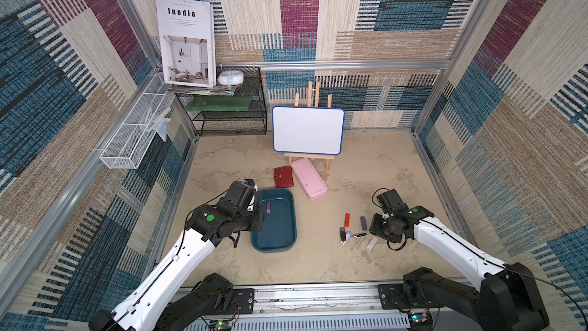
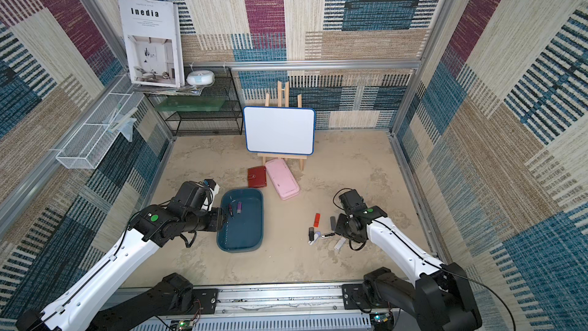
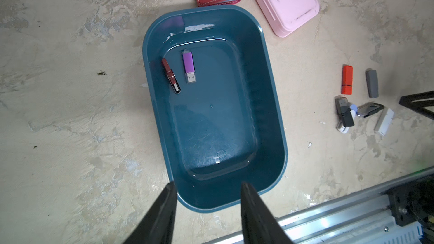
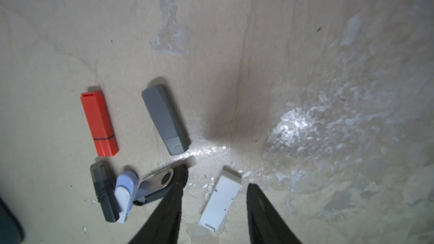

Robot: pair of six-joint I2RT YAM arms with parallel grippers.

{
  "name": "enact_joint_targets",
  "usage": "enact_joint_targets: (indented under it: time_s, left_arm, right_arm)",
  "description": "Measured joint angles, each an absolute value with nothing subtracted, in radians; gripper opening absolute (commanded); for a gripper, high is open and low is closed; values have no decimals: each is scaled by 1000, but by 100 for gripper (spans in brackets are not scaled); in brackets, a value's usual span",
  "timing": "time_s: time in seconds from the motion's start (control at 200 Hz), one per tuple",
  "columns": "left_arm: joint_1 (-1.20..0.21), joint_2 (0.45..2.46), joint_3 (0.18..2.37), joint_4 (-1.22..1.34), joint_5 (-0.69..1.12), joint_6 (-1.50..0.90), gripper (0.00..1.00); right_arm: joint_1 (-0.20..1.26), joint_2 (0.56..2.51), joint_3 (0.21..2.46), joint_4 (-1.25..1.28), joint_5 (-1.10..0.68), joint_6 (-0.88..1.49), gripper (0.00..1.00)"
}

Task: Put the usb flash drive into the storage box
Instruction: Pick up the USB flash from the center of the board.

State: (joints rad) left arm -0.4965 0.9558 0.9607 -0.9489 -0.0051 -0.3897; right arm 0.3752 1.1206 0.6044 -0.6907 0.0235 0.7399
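The teal storage box (image 1: 276,234) (image 2: 245,234) (image 3: 211,125) lies left of centre. A purple usb flash drive (image 3: 188,66) and a dark red one (image 3: 170,75) rest at its far end. My left gripper (image 3: 208,184) hangs open and empty above the box's near end. Right of the box, several more drives lie on the table: orange (image 4: 99,123), grey (image 4: 165,119), white (image 4: 220,199) (image 1: 371,244), plus a small cluster of black, pale blue and silver ones. My right gripper (image 4: 218,177) is open, with a finger on each side of the white drive.
A red wallet (image 1: 283,177) and a pink case (image 1: 308,178) lie just beyond the box. A whiteboard on an easel (image 1: 308,130) stands behind them, and a black wire rack (image 1: 229,113) sits at the back left. A metal rail (image 1: 318,297) runs along the front edge.
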Motion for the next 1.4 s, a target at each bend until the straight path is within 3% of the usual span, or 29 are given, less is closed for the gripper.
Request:
enact_joint_targets:
  time_s: [0.681,1.397]
  left_arm:
    - [-497,952,959,-949,-13,-393,49]
    - [-497,957,959,-949,-13,-393,50]
  right_arm:
    - [433,1237,580,-687,-24,758,48]
    - [543,1354,628,-720,66,767,26]
